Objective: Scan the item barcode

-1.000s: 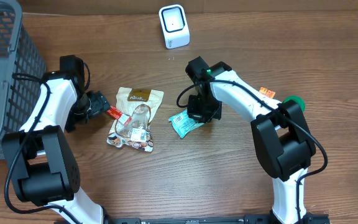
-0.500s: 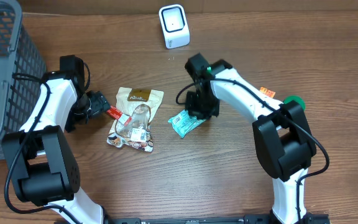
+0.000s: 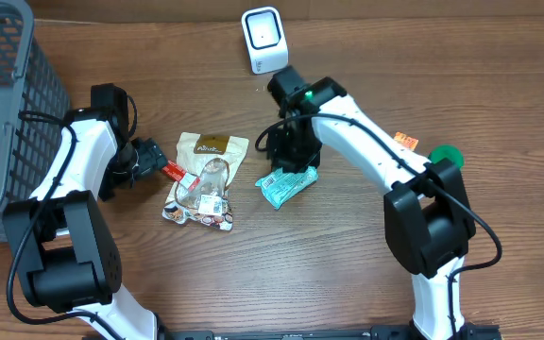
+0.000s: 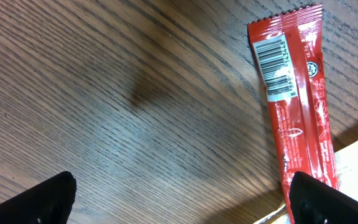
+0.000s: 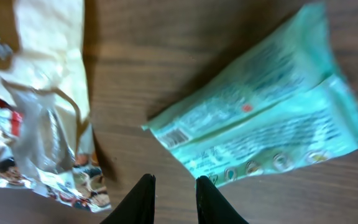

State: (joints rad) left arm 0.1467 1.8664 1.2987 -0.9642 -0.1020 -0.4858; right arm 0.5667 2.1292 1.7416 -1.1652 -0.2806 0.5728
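My right claw [image 5: 171, 198], narrowly parted and empty, hangs above the crinkled teal plastic packet [image 5: 266, 124]; my left claw [image 4: 182, 199] gapes wide. Grey mesh basket [image 3: 28, 104] at the worktop's left edge: contents hidden.

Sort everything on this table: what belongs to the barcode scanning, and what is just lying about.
For the job:
- scanner
- green packet, barcode showing
- red bar, barcode showing
- snack bag
- probably the basket

Lying about:
- orange tag
- green round thing
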